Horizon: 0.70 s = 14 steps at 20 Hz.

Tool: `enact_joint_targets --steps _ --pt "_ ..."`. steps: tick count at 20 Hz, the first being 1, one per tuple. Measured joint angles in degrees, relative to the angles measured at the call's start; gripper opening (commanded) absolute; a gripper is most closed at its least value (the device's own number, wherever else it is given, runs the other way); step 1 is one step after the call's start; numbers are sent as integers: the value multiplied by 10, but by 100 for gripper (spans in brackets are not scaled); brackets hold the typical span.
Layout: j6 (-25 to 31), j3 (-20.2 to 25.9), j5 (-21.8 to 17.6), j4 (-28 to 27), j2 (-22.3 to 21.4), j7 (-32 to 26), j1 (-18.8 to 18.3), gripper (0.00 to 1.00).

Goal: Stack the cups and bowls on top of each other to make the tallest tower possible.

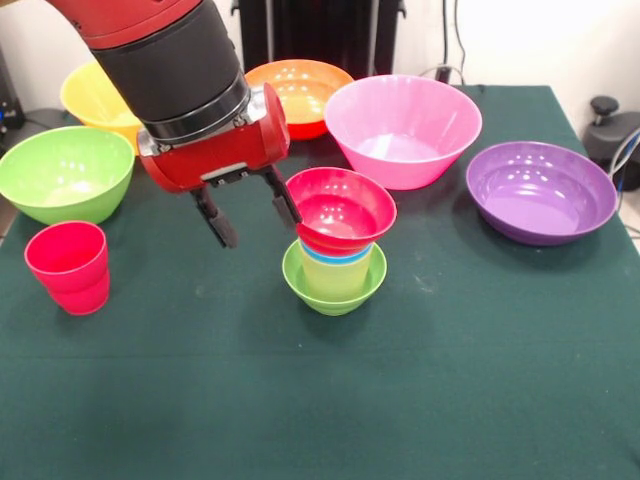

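The tower point(335, 255) stands mid-table: a small lime-green bowl point(333, 290) at the base, a pale yellow cup point(336, 274) in it, a blue cup's rim point(335, 256) above that, and a small red bowl point(341, 208) tilted on top. My gripper point(250, 212) hangs open just left of the tower with nothing between its fingers. One finger point(284, 198) is close to the red bowl's rim; I cannot tell whether they touch. A red cup point(68, 266) stands upright at the left.
A large green bowl point(65, 172) sits at the left and a yellow bowl point(92, 95) behind it. An orange bowl point(303, 88) and a pink bowl point(403, 128) stand at the back, a wide purple bowl point(540, 190) at the right.
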Motion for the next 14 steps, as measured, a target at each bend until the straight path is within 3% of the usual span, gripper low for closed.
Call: enact_joint_targets --steps 5,14 --pt "32 0 -1 -40 3 0 17 100" --pt "101 0 -7 -165 28 -32 67 100"
